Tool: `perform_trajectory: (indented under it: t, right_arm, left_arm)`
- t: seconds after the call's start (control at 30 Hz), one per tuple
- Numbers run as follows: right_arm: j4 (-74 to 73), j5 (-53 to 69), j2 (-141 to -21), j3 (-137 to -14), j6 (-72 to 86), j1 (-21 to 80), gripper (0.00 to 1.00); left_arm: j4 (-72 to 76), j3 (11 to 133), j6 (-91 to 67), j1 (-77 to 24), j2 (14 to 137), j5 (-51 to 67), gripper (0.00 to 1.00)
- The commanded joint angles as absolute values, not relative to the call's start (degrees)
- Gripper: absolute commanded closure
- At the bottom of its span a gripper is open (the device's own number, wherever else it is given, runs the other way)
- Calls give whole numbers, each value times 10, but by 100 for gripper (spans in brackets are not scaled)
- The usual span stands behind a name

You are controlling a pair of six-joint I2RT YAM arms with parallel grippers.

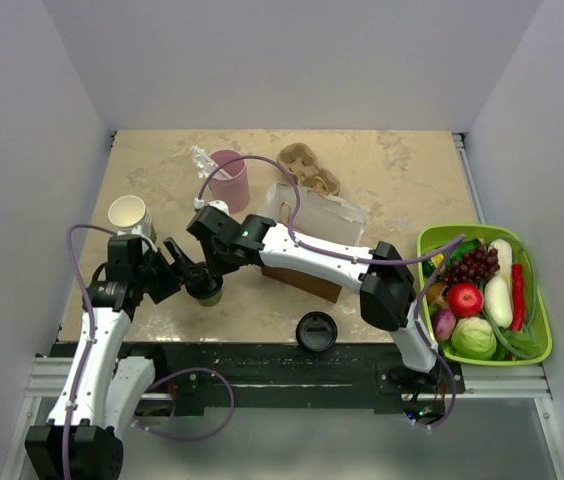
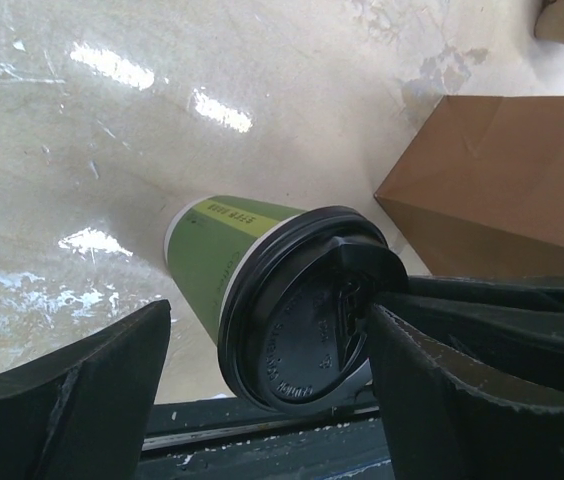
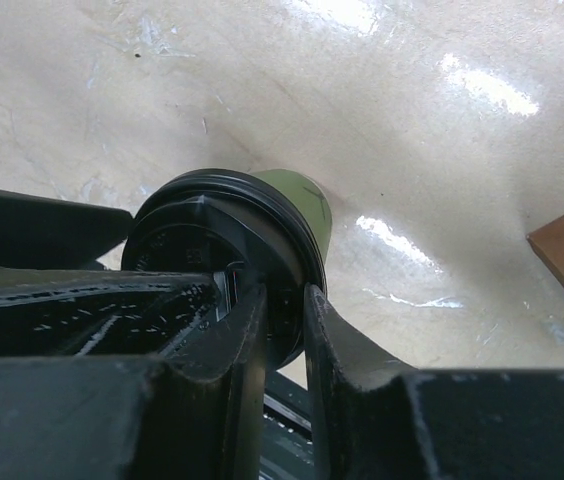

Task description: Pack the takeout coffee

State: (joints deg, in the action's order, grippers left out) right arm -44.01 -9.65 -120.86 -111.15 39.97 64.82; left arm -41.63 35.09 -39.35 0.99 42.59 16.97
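Olive-green, black-lidded paper coffee cup [image 1: 206, 291] stands upright, lid up, near the bench [image 1: 382, 170] front edge; left gripper [image 2: 267, 312] gapes around it, right gripper [image 3: 284, 300] pinches its lid.

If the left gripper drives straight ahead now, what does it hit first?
Most likely the coffee: it sits right ahead, between the left gripper's open fingers, with the right gripper already at its lid.

Plain white walls [image 1: 282, 60] around a glossy beige marbled table [image 1: 402, 170], bright glare patches on its surface.
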Motion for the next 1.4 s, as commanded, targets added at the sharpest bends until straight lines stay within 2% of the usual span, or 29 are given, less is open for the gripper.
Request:
perform_trajectory:
  t: [0.0, 0.07, 0.23, 0.37, 0.6, 0.8, 0.97, 1.13, 1.2, 1.27, 1.37]
  right_arm:
    - [-440, -96, -1218, -1094, 414, 647, 81]
    - [-443, -93, -1221, -1093, 415, 647, 83]
    - [-424, -93, -1209, -1078, 411, 648, 100]
    - [-415, -126, -1176, -1078, 392, 651, 100]
    - [-388, -154, -1118, -1063, 387, 651, 100]
    - [-413, -172, -1071, -1113, 358, 651, 100]
    - [-424, -182, -1006, -1155, 338, 651, 100]
    - [-468, -228, -952, -1222, 324, 646, 100]
    - [-481, -245, -915, -1225, 323, 637, 100]
    - [-504, -251, -879, -1220, 325, 614, 100]
    - [-548, -254, -851, -1217, 334, 557, 100]
  left_arm:
    - [-391, 342, -385, 12, 426, 197, 18]
    - [-389, 340, -386, 13, 427, 199, 18]
    - [-389, 345, -380, 12, 429, 201, 18]
    - [-399, 362, -376, 12, 424, 200, 16]
    - [-449, 462, -357, 12, 417, 155, 0]
    - [-524, 641, -301, 12, 449, 68, 0]
    - [-546, 736, -287, 12, 465, 31, 0]
    - [-519, 766, -283, 12, 488, 94, 0]
    - [-490, 771, -277, 12, 505, 160, 0]
    - [-475, 785, -267, 12, 534, 221, 0]
    - [-449, 795, -269, 4, 569, 245, 0]
